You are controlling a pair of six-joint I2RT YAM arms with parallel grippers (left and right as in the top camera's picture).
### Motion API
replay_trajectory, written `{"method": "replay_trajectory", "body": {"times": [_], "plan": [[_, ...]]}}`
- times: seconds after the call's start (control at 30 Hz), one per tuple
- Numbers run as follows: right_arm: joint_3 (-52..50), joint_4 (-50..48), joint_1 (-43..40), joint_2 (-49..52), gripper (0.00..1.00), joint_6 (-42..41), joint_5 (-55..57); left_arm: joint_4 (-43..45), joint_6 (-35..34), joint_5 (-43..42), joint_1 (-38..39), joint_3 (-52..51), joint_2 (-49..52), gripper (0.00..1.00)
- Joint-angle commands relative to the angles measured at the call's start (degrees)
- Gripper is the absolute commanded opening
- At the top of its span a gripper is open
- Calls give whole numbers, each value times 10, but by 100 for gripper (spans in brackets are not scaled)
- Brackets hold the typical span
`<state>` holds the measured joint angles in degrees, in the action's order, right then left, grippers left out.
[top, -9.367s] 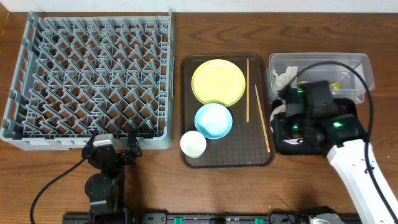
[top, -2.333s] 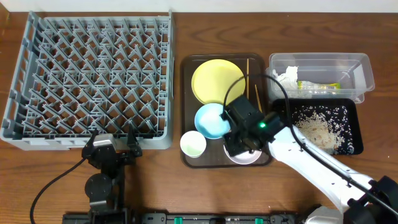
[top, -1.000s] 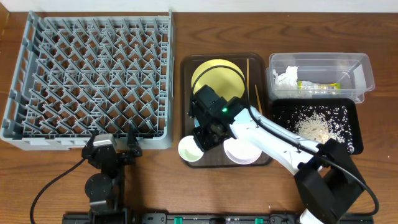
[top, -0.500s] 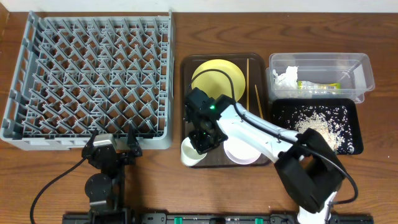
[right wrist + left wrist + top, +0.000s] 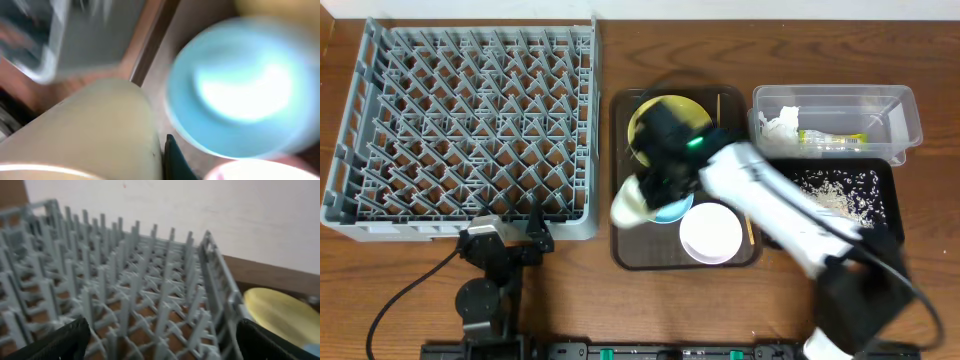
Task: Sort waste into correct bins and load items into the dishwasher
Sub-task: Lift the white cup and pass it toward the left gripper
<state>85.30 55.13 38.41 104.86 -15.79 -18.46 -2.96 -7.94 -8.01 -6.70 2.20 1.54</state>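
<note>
right gripper (image 5: pixel 643 197) is clamping the small white round cup (image 5: pixel 629 207) by its rim, over the left edge of the dark brown tray (image 5: pixel 645 253). the big grey pegged plastic rack (image 5: pixel 470 120) is lying leftward of the jaws (left gripper (image 5: pixel 160 347) is gaping, idle).

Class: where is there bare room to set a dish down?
The grey rack is empty. Bare table lies in front of it, left of the left arm. The brown tray is crowded: yellow plate, blue bowl, white bowl, right arm above.
</note>
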Motion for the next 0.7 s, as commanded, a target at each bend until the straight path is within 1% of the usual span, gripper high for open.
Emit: {"method": "replay_trajectory", "body": {"times": [0.0, 0.07, 0.2, 0.27, 0.33, 0.43, 0.47, 0.53, 0.57, 0.6, 0.67], "plan": [[23, -23, -85, -71, 1, 9, -9, -12, -97, -67, -2, 50, 42, 94], [23, -42, -119, -85, 1, 9, -33, -13, -109, -86, -2, 82, 80, 94], [23, -83, -181, -100, 1, 13, -105, -21, -116, -122, -2, 175, 202, 94], [23, -92, -202, -100, 1, 15, -129, -45, -145, -121, -2, 228, 271, 95], [23, -95, -211, -100, 1, 22, -135, -54, -187, -132, -2, 274, 344, 94], [23, -101, -212, -100, 1, 30, -136, -28, -236, -201, -2, 315, 436, 94], [23, -104, -211, -100, 1, 30, -136, -6, -263, -233, -2, 321, 462, 94], [23, -113, -210, -100, 1, 30, -137, 65, -367, -313, -2, 322, 513, 94], [23, -117, -210, -100, 1, 30, -143, 93, -427, -347, -2, 322, 534, 94], [23, -122, -210, -100, 1, 30, -152, 118, -502, -384, -2, 322, 557, 94], [23, -134, -212, -100, 1, 30, -169, 134, -626, -434, -2, 322, 593, 95]]}}
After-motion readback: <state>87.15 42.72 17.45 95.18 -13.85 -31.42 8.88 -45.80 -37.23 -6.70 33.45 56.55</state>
